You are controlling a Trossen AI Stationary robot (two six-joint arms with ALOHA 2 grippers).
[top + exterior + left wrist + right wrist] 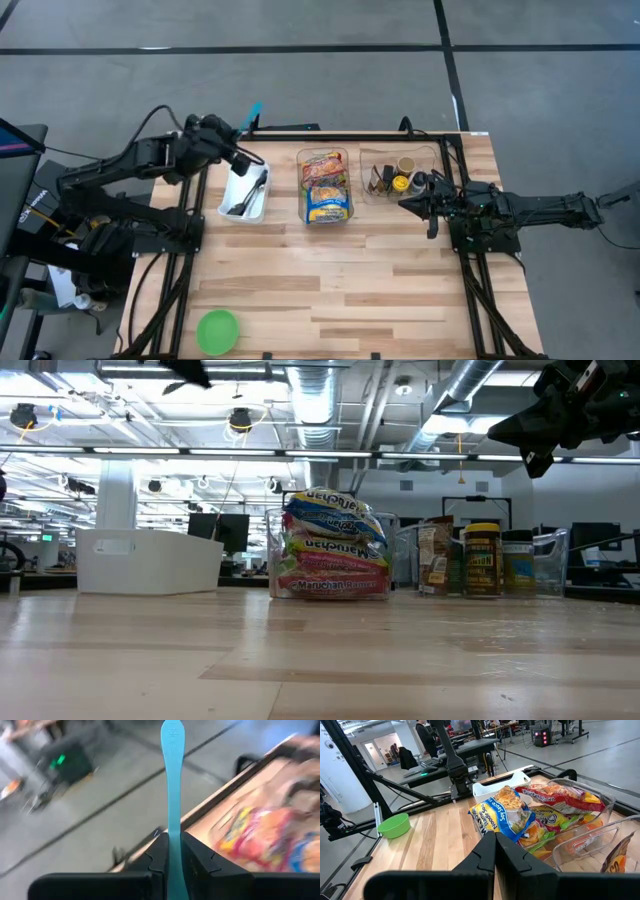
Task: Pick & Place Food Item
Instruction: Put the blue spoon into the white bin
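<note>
Item 1: green bowl (217, 331), at the near left corner of the wooden table (330, 290), well apart from everything else; we judge it the likely drop point.

Item 2: left gripper (243, 122), raised above the table's far left edge, just beyond the white bin (243, 196). Its 2 fingers are clamped on a slim blue utensil (172, 780), gripped low on the shaft so the handle juts out ahead of them. The arm reaches in from the left with elbow bent and wrist lifted clear of the bin, which holds dark utensils.

Item 3: clear tub (326, 186), centre back, packed with ramen packets (330, 545), the task's food. They sit heaped above the rim, so we judge a top packet the easiest pick.

Item 4: second clear tub (398, 175), just right of the first, holding jars and small bottles upright.

Item 5: right gripper (408, 203), fingers pressed together on nothing. The right arm stretches level from the right edge, its tip hovering over the jar tub's near side and pointing toward the packets.
</note>
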